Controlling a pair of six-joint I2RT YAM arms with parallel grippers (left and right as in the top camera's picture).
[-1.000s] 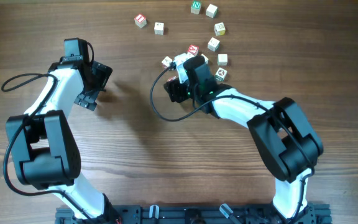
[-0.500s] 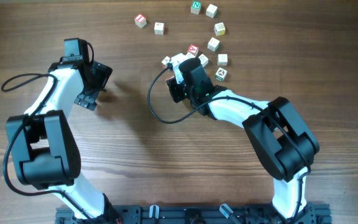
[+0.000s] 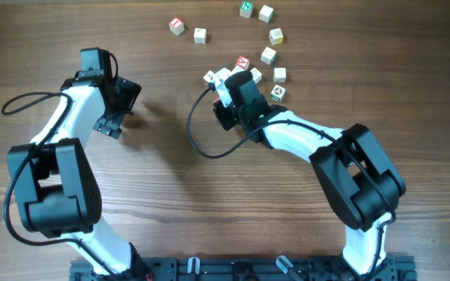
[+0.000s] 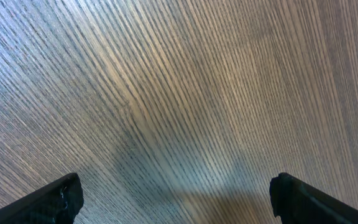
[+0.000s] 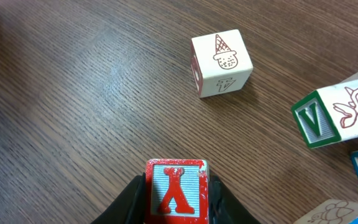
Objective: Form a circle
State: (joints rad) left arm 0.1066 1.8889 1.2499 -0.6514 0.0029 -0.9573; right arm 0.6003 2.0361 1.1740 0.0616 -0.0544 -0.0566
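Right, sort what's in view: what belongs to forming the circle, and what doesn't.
Job: red-letter cube in the right gripper; ice-cream cube; green V cube; other loose cubes.
Not: left gripper, open over the table; black cable.

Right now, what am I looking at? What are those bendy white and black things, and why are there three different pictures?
Those are two robot arms, each ending in a two-finger gripper. One picture looks down from above the table. The other two come from small cameras on the arms' wrists, so you see the fingers up close. Small wooden letter cubes lie loose at the far side, not in a ring yet. The right gripper pinches a red cube between its fingers. Near it are an ice-cream cube and a green V cube. The left gripper is open and holds nothing; its camera sees only bare wood.
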